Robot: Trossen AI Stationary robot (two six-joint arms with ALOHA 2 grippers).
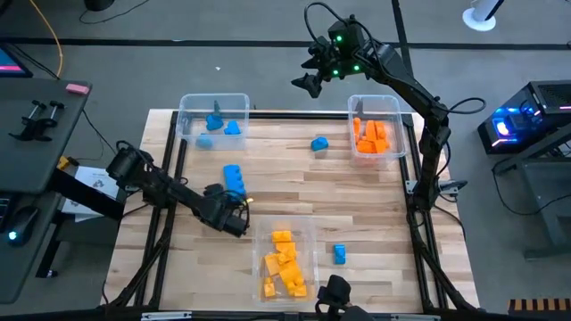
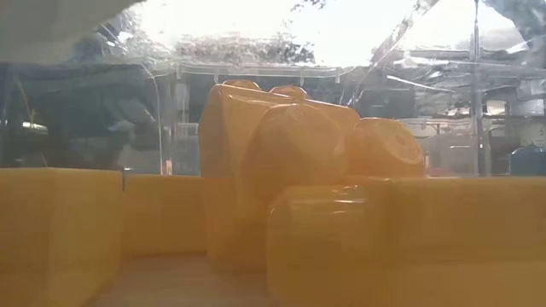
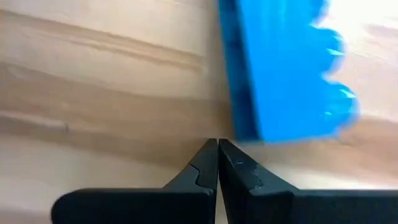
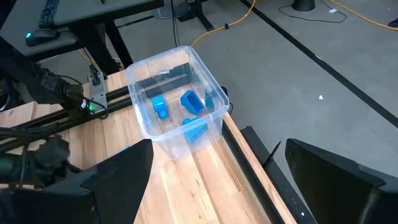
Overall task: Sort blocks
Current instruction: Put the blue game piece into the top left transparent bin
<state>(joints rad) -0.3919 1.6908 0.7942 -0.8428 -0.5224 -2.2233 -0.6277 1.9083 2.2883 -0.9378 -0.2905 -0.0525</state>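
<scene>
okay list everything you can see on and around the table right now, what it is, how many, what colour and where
Blue bin: one, clear, table's far left; three blue blocks inside.
Orange bin: one, clear, far right; several orange blocks inside.
Yellow bin: one, clear, near edge, centre; a pile of yellow-orange blocks inside.
Blue brick row: one, on bare wood, left of centre.
Loose blue block: one, on wood between the far bins.
Small blue block: one, on wood right of the yellow bin.
Table: one, light wood.
Left gripper: shut, empty, low over the wood near the blue brick row.
Right gripper: open, empty, raised beyond the table's far edge.
</scene>
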